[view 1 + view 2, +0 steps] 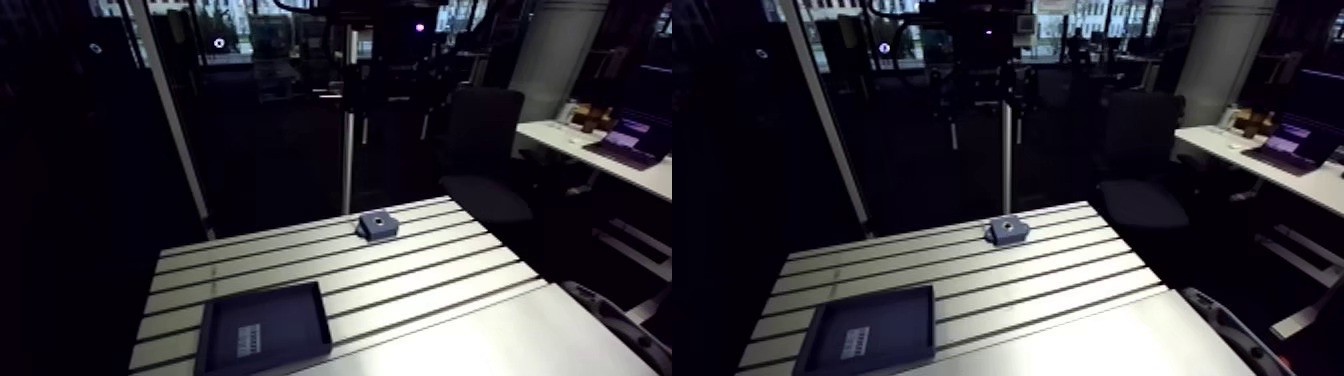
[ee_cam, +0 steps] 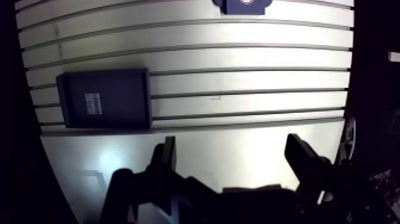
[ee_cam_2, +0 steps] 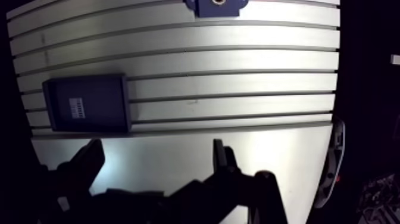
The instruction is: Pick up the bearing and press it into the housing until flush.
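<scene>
The housing (image 1: 379, 225), a small blue-grey block with a round hole in its top, sits on the slotted table (image 1: 430, 265) near its far edge. A dark shallow tray (image 1: 295, 315) lies on the near left part of the table, with a small pale patch (image 1: 250, 337) on its floor. I cannot make out a bearing anywhere. In the wrist view my gripper (image 2: 235, 158) hangs open high above the smooth near strip of the table, nothing between its fingers (image 2: 169, 155). The tray (image 2: 128, 101) is ahead of it to one side and the housing (image 2: 244, 5) far ahead.
A smooth plate (image 1: 520, 335) forms the table's near part, in front of the slotted rows. A dark curved part (image 3: 333, 161) stands just off the table's edge beside the gripper.
</scene>
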Available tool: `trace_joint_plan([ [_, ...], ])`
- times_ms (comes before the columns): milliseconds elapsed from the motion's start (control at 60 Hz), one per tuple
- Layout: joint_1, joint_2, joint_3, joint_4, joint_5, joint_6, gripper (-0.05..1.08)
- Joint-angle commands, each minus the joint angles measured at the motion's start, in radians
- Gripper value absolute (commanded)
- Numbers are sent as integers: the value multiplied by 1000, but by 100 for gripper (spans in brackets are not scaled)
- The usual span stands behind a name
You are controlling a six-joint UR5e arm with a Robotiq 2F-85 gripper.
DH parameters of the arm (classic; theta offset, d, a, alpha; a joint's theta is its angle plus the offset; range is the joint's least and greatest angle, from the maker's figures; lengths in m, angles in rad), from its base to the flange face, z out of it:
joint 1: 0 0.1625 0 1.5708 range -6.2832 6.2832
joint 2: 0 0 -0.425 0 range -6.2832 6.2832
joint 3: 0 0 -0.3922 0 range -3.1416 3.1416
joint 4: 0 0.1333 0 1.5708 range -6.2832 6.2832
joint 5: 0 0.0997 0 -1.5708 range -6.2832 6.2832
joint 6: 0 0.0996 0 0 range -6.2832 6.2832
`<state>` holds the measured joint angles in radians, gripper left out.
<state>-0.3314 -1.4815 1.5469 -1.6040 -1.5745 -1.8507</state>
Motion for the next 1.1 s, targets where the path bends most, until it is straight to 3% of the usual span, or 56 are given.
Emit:
trace_joint_plan([
  [17,71,-90,35,18,7,49,1],
  [200,145,-93,38,12,14,92,1],
  [283,182,-90,38,11,-4,151,1],
  [383,186,-90,42,11,-18,174,1],
  [633,189,-90,57,15,-27,203,1],
  [883,186,-80,50,16,-35,198,1],
  [1100,186,-84,65,12,-31,199,1],
])
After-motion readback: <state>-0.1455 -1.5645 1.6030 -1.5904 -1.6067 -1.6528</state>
